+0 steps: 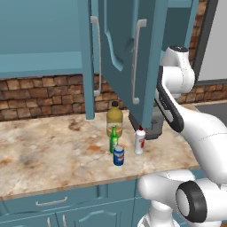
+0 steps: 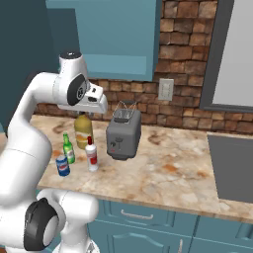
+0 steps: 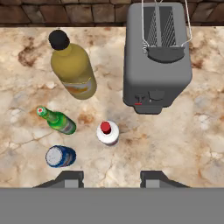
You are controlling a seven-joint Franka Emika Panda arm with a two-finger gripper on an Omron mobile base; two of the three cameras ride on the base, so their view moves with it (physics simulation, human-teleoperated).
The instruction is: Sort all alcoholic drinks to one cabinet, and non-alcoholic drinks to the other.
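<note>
from the hand view i looked straight down on the group: the juice bottle (image 3: 73, 70) with its black cap, the green bottle (image 3: 59, 121) below it, the blue can (image 3: 60, 156) below that, and a small white bottle with a red cap (image 3: 107, 132) to their right. the grey toaster (image 3: 156, 59) showed its slots and wire lever there.

the left base view gave me what the others did not: two upper cabinet doors (image 1: 128, 57) swung open above the counter (image 1: 48, 155), with the toaster mostly hidden behind one door's lower edge. the right base view showed the toaster (image 2: 122, 134) whole, a wall outlet (image 2: 166, 89) behind it, and a dark sink area (image 2: 232, 168) far right.

the drinks stood spread from near the back wall toward the counter's front edge, the can nearest it. open stone lay to their left, and between the toaster and the sink.

the gripper (image 3: 111, 179) hung above the counter, its tips wide apart at the frame's bottom with bare stone between them, open and grasping nothing.
</note>
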